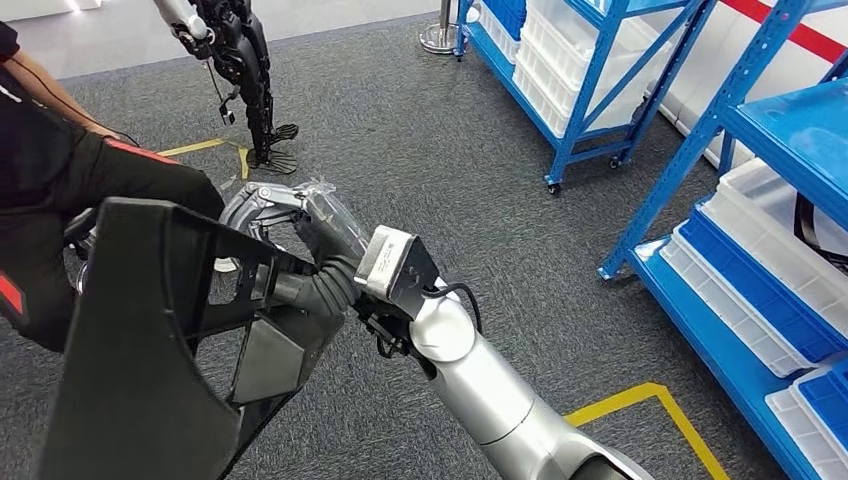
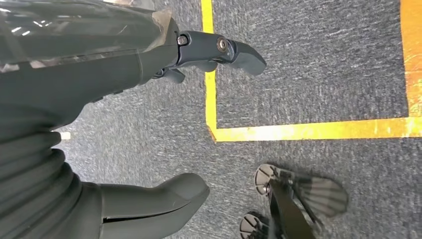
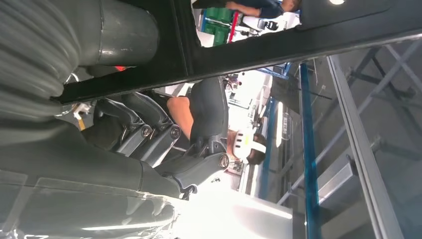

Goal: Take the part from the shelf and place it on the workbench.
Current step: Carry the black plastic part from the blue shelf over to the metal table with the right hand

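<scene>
The part (image 1: 140,370) is a large black moulded panel with open cut-outs, low on the left of the head view. My right hand (image 1: 318,268) grips its upper frame, the silver arm reaching in from the lower right. In the right wrist view a black bar of the part (image 3: 259,47) crosses in front of the hand, and the fingers (image 3: 164,142) curl around it. My left hand (image 2: 79,104) hangs over the grey carpet with its fingers (image 2: 224,50) and thumb (image 2: 154,199) apart and nothing between them.
Blue shelves with white and blue bins (image 1: 770,290) stand close on the right, and another blue rack (image 1: 590,70) farther back. A person in black (image 1: 50,170) is at the left edge. Another robot's legs (image 1: 245,70) stand behind. Yellow tape (image 1: 660,410) marks the carpet.
</scene>
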